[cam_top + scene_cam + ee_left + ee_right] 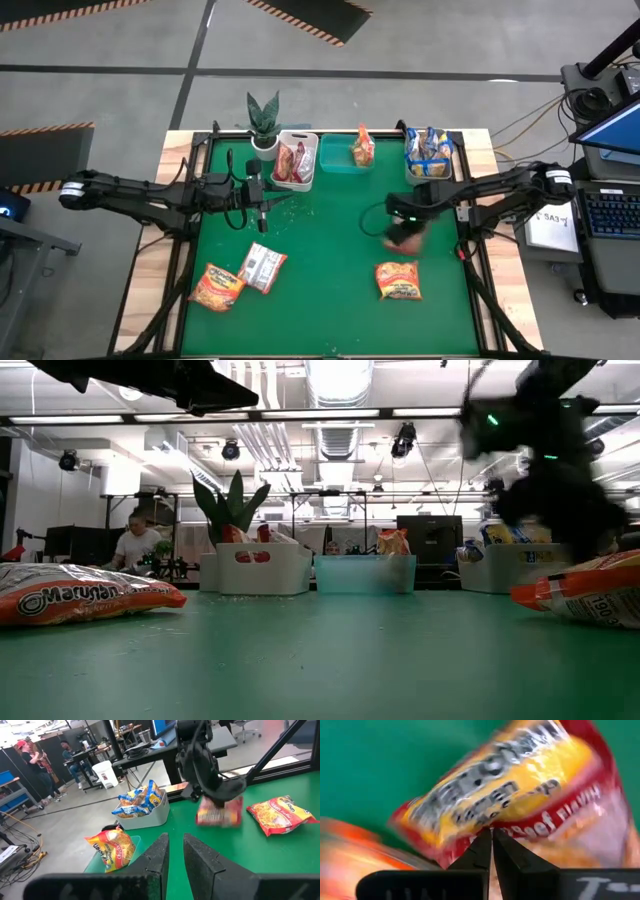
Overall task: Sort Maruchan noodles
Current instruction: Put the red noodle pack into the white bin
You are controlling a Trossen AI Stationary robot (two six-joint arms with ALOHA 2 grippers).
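**Across the tabletop: sorting partly done, a beef packet in the right end effector**

Across the green tabletop [330,300] three bins stand along the far edge, each already holding noodles: the white bin [296,160] has red-brown packets, the teal bin [345,160] an orange-yellow one, the grey bin [430,152] blue-marked ones. By my reading, the job is well along but not finished, since loose packets remain: an orange packet [217,286] and a pale packet [262,267] touching it on the left side, another orange packet [399,281] on the right.

Right end effector [403,236] sits near the middle-right, fingers pinched together on the edge of a red beef packet [520,805], which hangs just off the surface; the white bin looks its likely home.

Left end effector [262,200] hovers near the white bin, fingers nearly closed with a narrow gap, holding nothing
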